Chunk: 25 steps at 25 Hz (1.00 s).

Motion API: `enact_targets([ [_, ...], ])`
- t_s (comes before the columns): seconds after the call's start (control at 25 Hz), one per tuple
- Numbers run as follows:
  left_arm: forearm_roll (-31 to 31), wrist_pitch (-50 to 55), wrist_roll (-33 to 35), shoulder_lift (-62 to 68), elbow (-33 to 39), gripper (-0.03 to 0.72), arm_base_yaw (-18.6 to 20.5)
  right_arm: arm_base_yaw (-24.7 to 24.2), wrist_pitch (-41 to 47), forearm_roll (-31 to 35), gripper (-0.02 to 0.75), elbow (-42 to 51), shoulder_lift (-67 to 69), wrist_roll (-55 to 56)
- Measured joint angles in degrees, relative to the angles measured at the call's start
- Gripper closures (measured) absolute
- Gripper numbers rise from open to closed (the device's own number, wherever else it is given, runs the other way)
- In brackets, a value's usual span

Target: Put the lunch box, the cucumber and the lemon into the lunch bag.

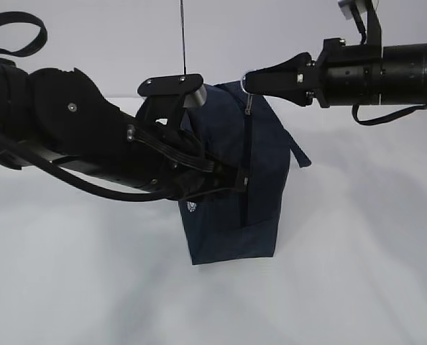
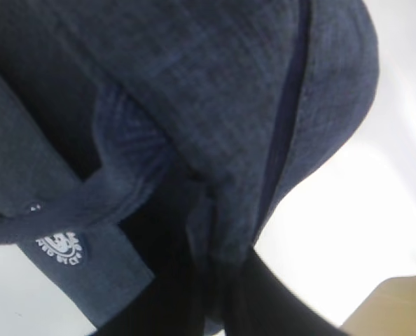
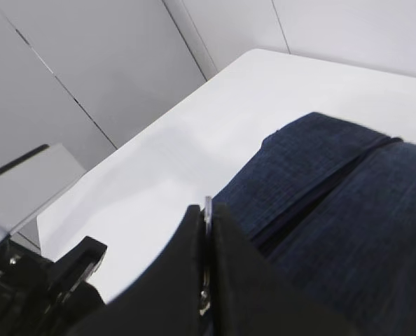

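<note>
In the exterior view, the lunch bag (image 1: 235, 180) is in the middle of the white table (image 1: 357, 273). It looks held up between the two arms, with its flat bottom at 6 o'clock. A dark zipper (image 1: 246, 165) runs down its front from 12 o'clock toward 6 o'clock. A small white round logo (image 1: 191, 208) sits low at about 8 o'clock on the bag, and a loop handle (image 1: 297, 147) hangs off at 3 o'clock.

The left gripper (image 1: 236, 178) reaches in from 9 o'clock and meets the bag at its middle, right by the zipper. The right gripper (image 1: 248, 80) comes in from 3 o'clock and touches the bag's top corner at 12 o'clock, where a metal ring pull (image 1: 246, 74) shows at its tip.

The left wrist view shows things the outside one does not. The blue cloth (image 2: 215, 91) fills almost all of it, bunched into folds that run down to a black finger (image 2: 278, 301) at 6 o'clock. The logo (image 2: 59, 246) is big here, at 8 o'clock. The left jaws seem pinched on the cloth, though their tips are hidden.

The right wrist view shows the right fingers (image 3: 183, 280) pressed close together at 6 o'clock with the thin ring pull (image 3: 208, 213) squeezed between them. The bag (image 3: 334, 210) lies at 4 o'clock.

The lunch box, cucumber and lemon cannot be seen in any view.
</note>
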Motion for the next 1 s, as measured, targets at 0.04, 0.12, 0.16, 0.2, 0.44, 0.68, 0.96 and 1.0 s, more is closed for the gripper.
enact_targets([
  [0.04,0.0,0.24,0.0,0.0,0.0,0.694,0.0,0.0,0.0,0.0,0.738,-0.26,0.0,0.0],
  [0.12,0.43,0.93,0.0,-0.02,0.0,0.694,0.0,0.0,-0.09,0.0,0.738,-0.83,0.59,0.12],
  [0.16,0.82,1.48,0.0,-0.12,0.0,0.694,0.0,0.0,-0.09,0.0,0.738,-0.96,0.81,0.21],
  [0.2,1.18,1.75,0.0,-0.42,0.0,0.694,0.0,0.0,-0.09,0.0,0.738,-1.22,1.08,0.21],
  [0.44,1.79,4.42,0.0,-1.87,0.0,0.694,0.0,0.0,-0.77,0.36,0.738,-1.83,2.21,0.34],
  [0.68,2.03,7.13,0.0,-2.22,0.0,0.694,0.0,0.0,-1.14,0.49,0.738,-3.47,3.48,0.34],
  [0.96,3.05,10.59,0.0,-3.78,0.0,0.694,0.0,0.02,-2.97,0.49,0.738,-4.99,3.65,0.34],
  [1.0,3.15,10.99,0.0,-4.02,0.0,0.694,0.0,0.02,-3.35,0.49,0.738,-4.99,3.65,0.34],
])
